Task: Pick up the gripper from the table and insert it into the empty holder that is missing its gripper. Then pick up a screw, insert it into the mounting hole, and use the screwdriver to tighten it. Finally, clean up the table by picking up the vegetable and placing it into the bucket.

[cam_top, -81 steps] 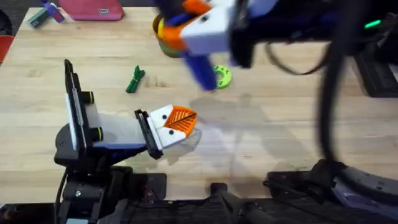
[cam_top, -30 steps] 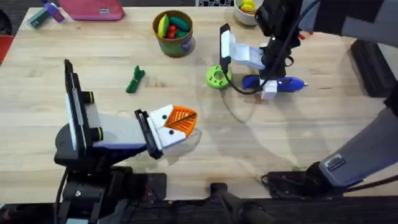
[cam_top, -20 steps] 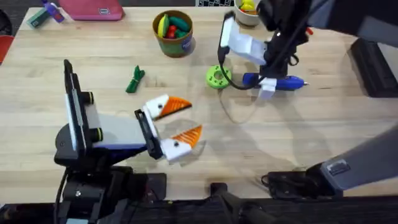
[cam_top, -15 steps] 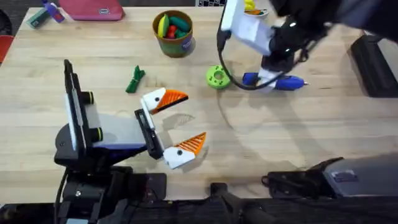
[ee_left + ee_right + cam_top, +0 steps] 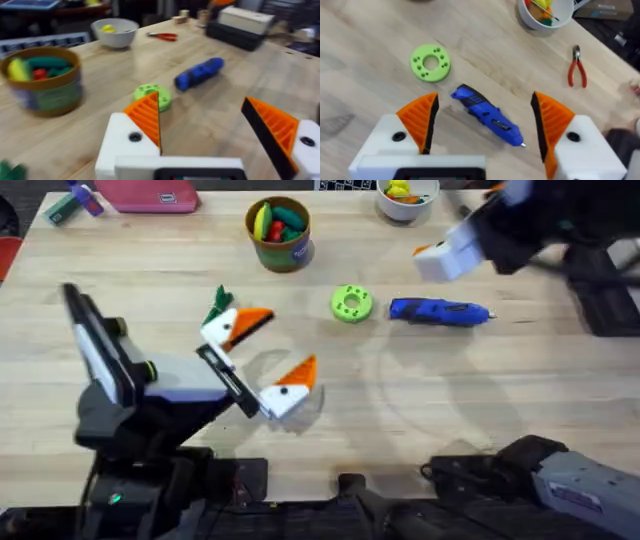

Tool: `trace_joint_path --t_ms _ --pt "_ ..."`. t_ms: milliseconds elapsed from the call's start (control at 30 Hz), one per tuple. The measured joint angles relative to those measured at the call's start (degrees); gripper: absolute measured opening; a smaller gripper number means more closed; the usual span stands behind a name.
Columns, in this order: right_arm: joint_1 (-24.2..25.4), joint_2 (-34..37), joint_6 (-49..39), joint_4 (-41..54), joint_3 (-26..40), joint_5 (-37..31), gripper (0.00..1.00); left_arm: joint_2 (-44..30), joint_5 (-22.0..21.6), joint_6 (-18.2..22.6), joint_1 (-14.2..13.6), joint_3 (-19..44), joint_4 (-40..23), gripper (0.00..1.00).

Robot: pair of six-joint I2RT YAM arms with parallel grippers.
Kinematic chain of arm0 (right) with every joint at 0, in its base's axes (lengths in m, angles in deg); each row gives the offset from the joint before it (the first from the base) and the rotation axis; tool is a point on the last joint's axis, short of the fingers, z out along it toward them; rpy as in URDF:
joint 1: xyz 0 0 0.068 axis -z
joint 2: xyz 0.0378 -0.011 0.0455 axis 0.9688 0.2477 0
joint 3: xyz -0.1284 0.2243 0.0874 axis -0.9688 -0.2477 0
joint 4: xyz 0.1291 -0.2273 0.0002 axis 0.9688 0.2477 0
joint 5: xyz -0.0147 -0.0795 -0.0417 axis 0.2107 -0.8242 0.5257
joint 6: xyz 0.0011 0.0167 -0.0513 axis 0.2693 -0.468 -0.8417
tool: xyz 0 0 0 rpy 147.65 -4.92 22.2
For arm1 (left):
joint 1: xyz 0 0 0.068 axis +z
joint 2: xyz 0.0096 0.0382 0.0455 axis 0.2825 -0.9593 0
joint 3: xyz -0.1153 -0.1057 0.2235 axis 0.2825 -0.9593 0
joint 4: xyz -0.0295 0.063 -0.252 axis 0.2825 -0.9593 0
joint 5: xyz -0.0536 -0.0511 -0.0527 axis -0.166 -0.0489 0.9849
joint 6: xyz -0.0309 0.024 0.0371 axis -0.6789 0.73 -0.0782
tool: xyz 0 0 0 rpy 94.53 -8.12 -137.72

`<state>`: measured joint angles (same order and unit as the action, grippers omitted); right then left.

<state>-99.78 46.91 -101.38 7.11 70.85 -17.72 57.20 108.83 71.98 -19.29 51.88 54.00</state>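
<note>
Left claw [image 5: 262, 350] has spread wide and swung toward the vegetable [image 5: 217, 304] lying on the bench [image 5: 420, 410], while right claw [image 5: 482, 127], spread and empty, lifted off the screwdriver [image 5: 440, 311], so cleanup looks next.

Robotics lab or workshop, wooden workbench [image 5: 300, 480], red-handled pliers [image 5: 578, 73], equipment boxes [image 5: 240, 27] behind (blurred)

Matt wooden table [image 5: 420, 410]; glossy blue plastic screwdriver [image 5: 487, 116]; ribbed orange pads [image 5: 148, 116].
</note>
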Motion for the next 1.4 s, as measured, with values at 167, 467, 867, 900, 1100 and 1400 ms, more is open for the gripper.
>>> trace_joint_path --t_ms 167,467,867,900,1100,1400 --pt "0.0 -7.3 11.3 3.6 0.0 0.0 0.993 -3.4 -11.8 3.7 0.1 13.6 -17.2 0.999" --pt "0.0 -19.0 22.2 8.0 -4.2 0.0 0.992 -25.1 -27.7 6.8 0.1 41.9 -43.1 0.999" --pt "0.0 -24.5 24.5 5.8 -21.9 0.2 0.992 -49.4 -38.5 9.5 1.1 61.1 -52.9 0.987" --pt "0.0 -24.5 24.5 5.6 -21.9 0.2 0.993 -51.8 -39.2 10.0 1.7 62.4 -54.0 0.987" --pt "0.0 -24.6 24.5 5.4 -21.9 0.2 0.994 -72.4 -42.5 13.5 6.6 69.0 -56.5 0.985" --pt "0.0 -24.6 24.6 5.4 -21.9 0.2 0.993 -93.6 -44.7 21.6 9.7 69.7 -49.9 0.985"
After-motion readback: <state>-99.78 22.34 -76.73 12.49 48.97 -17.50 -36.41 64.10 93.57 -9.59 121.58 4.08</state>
